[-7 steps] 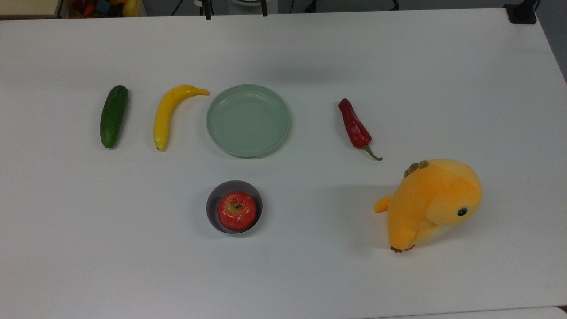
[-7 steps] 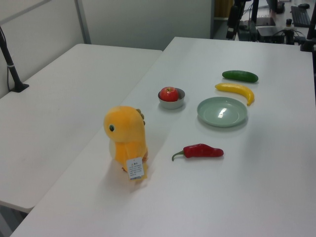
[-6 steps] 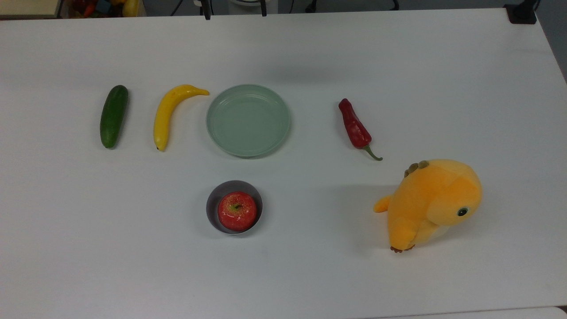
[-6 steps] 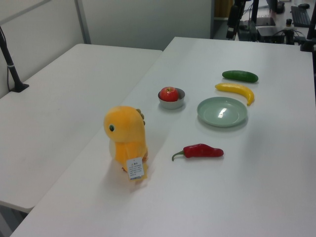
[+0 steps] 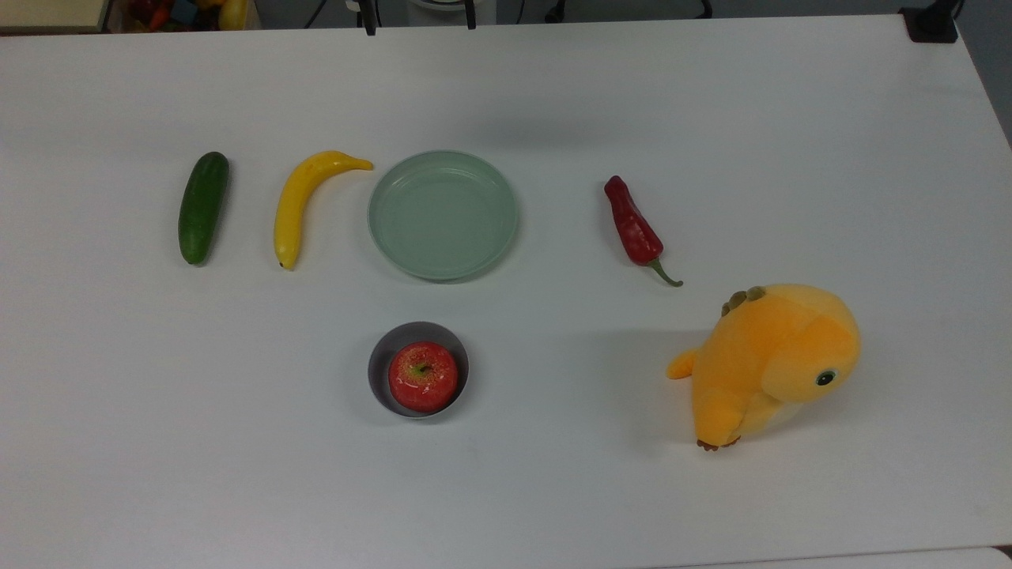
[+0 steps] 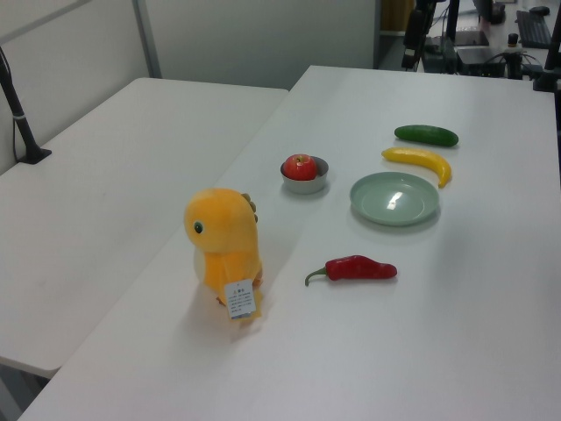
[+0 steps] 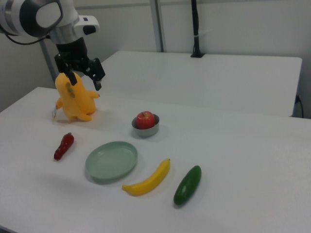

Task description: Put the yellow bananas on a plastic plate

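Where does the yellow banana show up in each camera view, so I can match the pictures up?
Top view: banana left of centre, between the cucumber and the plate.
Left view: banana upper right, just behind the plate.
Right view: banana low centre, right of the plate.
Shared landmark: the mint-green plate, beside the banana everywhere.
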Available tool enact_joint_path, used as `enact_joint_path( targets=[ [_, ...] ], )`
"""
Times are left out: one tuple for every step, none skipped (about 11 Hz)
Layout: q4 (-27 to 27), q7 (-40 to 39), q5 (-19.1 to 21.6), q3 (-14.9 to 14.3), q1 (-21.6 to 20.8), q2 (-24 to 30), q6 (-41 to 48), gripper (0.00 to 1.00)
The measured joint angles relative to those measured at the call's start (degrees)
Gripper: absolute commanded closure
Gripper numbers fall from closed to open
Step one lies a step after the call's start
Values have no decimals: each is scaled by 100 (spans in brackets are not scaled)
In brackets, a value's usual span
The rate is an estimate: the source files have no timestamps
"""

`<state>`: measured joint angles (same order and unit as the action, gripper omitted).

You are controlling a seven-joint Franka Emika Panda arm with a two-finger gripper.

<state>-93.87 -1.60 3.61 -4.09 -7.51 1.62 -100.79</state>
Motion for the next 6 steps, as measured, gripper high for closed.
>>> enact_joint_path(
  targets=[
    [0,0,0,0,0,0,0,0],
    [0,0,0,-7,1,0,0,0],
    [0,0,0,-28,3,0,42,0],
    [-1,0,0,-50,9,0,99,0],
    [-1,0,0,-57,14,0,148,0],
    [-2,0,0,-57,18,0,215,0]
  ],
)
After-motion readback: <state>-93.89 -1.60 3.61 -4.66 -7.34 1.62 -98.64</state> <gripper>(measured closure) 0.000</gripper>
